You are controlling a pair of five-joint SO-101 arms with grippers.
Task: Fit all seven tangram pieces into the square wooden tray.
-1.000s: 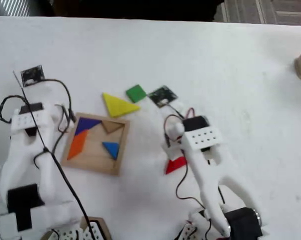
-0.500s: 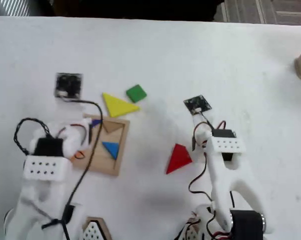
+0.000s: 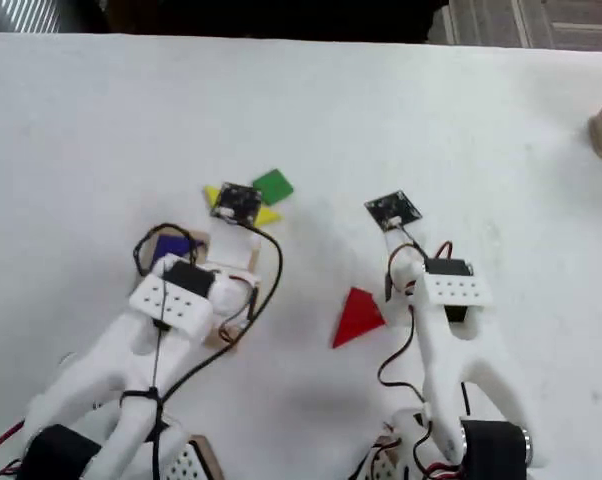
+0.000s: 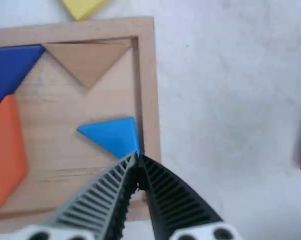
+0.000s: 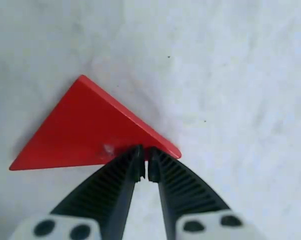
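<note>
— Tray point(image 4: 145, 75) sits under my left gripper point(image 4: 138, 162): closed, empty, tips at a corner of the light blue triangle point(image 4: 113, 136), by the wall.
— Risk?
— A nudge could wedge it against the rim. Right gripper point(image 5: 144, 160), closed too, is over the red triangle point(image 5: 85, 130) out on the table point(image 3: 431, 120), well apart; it may skid.

Left arm point(image 3: 166, 300) stretched forward on a diagonal, leaning inward. Left claw point(image 4: 138, 161) points down, jaws pressed together, empty. Right arm point(image 3: 459, 345) held straighter, folded near its base. Right claw point(image 5: 144, 155) also points down, jaws all but touching, empty.
</note>
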